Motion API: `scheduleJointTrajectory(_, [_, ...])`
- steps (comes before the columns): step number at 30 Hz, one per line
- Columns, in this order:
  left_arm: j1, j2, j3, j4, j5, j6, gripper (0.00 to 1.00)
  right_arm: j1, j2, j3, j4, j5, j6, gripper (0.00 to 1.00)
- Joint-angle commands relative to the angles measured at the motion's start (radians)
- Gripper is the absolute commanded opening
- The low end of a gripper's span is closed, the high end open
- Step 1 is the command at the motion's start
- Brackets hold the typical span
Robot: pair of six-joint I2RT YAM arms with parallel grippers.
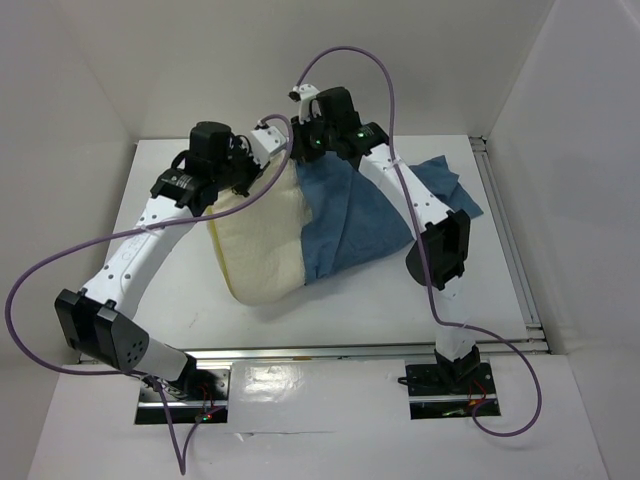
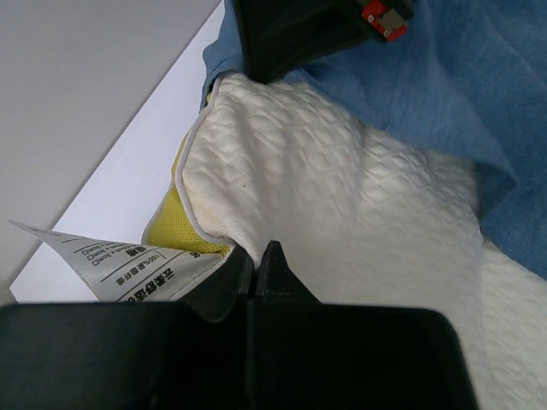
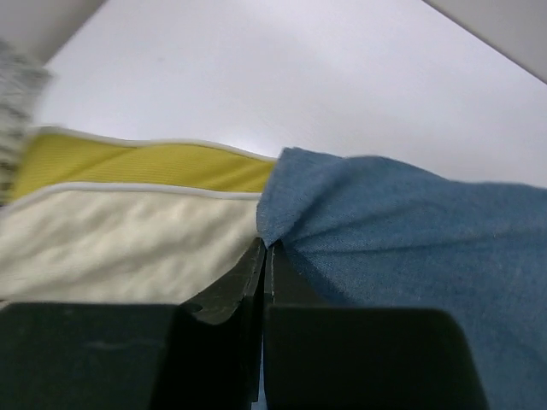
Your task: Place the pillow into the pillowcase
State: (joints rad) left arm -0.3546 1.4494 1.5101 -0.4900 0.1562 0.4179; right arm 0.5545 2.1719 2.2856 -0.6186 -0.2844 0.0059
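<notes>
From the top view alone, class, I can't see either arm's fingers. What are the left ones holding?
Observer: The left fingers are shut on the pillow, at its piped edge.
Operator: And the right ones?
Observer: The right fingers are shut on the edge of the pillowcase, right against the pillow.
Operator: Is anything else near the left grip?
Observer: A printed label sticks out of the pillow beside the left fingers.
</notes>
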Motion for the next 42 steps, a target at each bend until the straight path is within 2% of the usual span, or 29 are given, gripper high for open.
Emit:
scheduleJointTrajectory(1, [-0.030,-0.026,0.010,0.169,0.033,-0.002,0.00,0.084,-0.122,0.035,0.082,-0.205,0.042,0.00])
scheduleJointTrajectory(7, [-0.052,0.019,0.048,0.214,-0.015,-0.044,0.00,0.166,-0.123,0.142,0.091,-0.318,0.100,0.00])
scheduleJointTrajectory(18, [-0.099,0.019,0.087,0.284,-0.041,-0.105,0.00,0.176,-0.132,0.173,0.171,-0.394,0.190,0.00])
scheduleJointTrajectory(22, [-0.110,-0.003,0.065,0.272,-0.009,-0.137,0.00,0.151,-0.132,0.173,0.180,-0.360,0.190,0.00])
scheduleJointTrajectory(25, [-0.119,-0.041,0.009,0.261,0.039,-0.162,0.00,0.087,-0.132,0.152,0.200,-0.349,0.262,0.00])
scheduleJointTrajectory(29, [-0.130,-0.089,-0.080,0.271,0.082,-0.191,0.00,0.087,-0.141,0.143,0.221,-0.354,0.287,0.00])
scheduleJointTrajectory(36, [-0.149,-0.066,-0.099,0.294,0.103,-0.237,0.00,0.154,-0.159,0.133,0.255,-0.395,0.312,0.01])
scheduleJointTrajectory(37, [-0.149,-0.066,-0.099,0.294,0.092,-0.246,0.00,0.154,-0.159,0.133,0.241,-0.378,0.312,0.08])
scheduleJointTrajectory(38, [-0.149,-0.052,-0.099,0.294,0.077,-0.246,0.00,0.154,-0.159,0.124,0.241,-0.362,0.303,0.11])
scheduleJointTrajectory(39, [-0.149,-0.043,-0.099,0.294,0.068,-0.255,0.00,0.138,-0.168,0.112,0.229,-0.337,0.302,0.20])
scheduleJointTrajectory(40, [-0.149,-0.043,-0.099,0.294,0.068,-0.255,0.00,0.116,-0.179,0.103,0.229,-0.317,0.302,0.38])
scheduleJointTrajectory(41, [-0.149,-0.043,-0.126,0.307,0.042,-0.266,0.00,0.107,-0.179,0.094,0.229,-0.293,0.302,0.60])
scheduleJointTrajectory(42, [-0.149,-0.043,-0.142,0.317,0.026,-0.266,0.00,0.096,-0.193,0.081,0.217,-0.265,0.293,0.66])
